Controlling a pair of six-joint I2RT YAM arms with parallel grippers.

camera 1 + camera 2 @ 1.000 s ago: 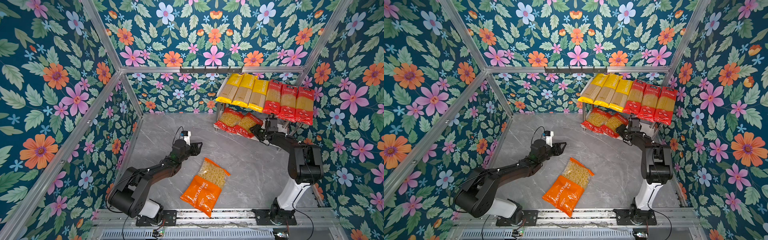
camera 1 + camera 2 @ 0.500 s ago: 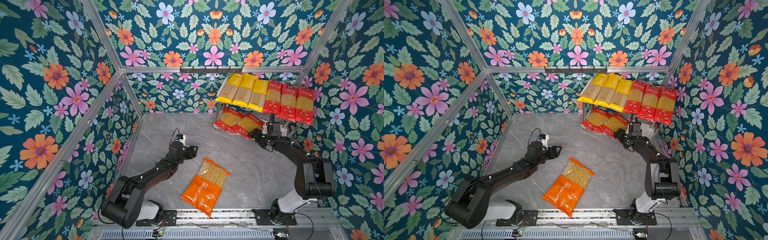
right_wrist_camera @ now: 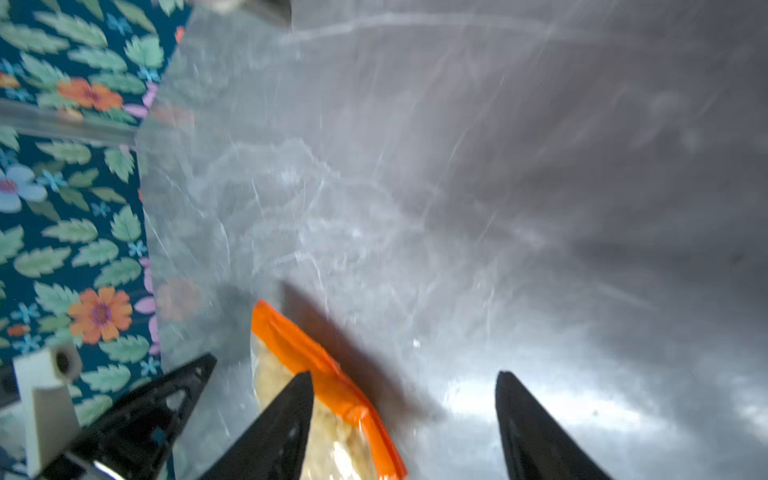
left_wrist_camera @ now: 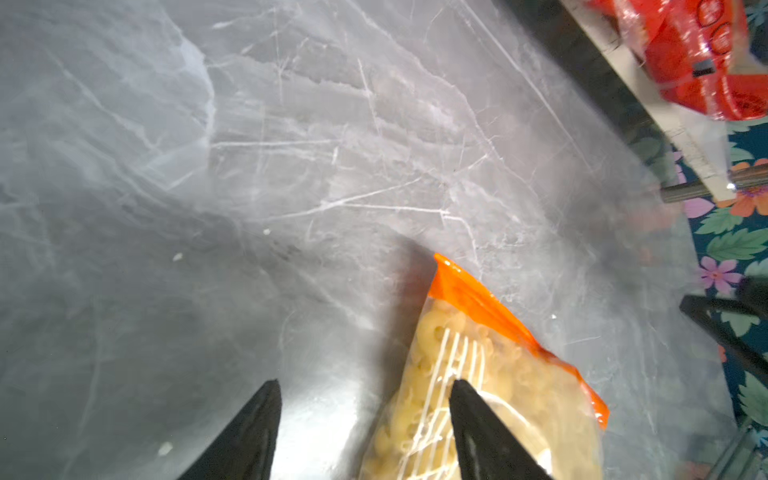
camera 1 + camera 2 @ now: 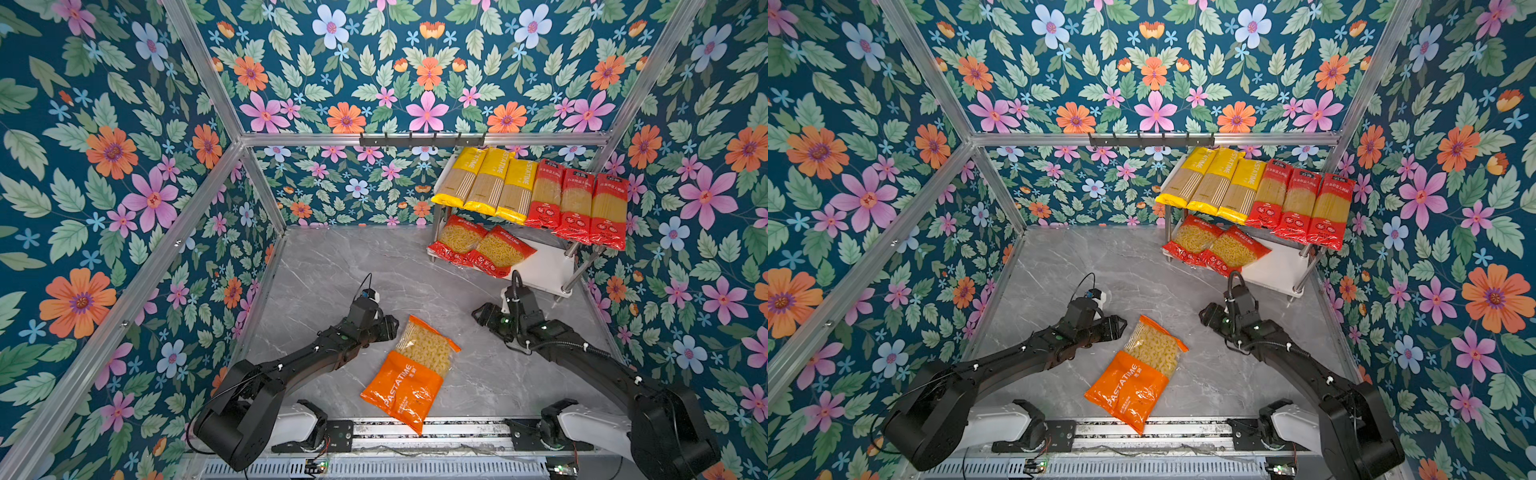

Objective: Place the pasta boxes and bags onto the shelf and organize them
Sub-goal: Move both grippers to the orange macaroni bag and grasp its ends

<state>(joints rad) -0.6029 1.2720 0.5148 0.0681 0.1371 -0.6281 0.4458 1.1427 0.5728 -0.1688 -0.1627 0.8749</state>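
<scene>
Left wrist view: orange macaroni bag (image 4: 511,374) just lying on the table (image 4: 291,166).
Left gripper (image 4: 365,382) and right gripper (image 3: 404,374) flank it, jaws apart.

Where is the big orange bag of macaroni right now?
In both top views the big orange plastic macaroni bag lies flat on the grey marble tabletop, near the front, between the left gripper and the right gripper.
</scene>
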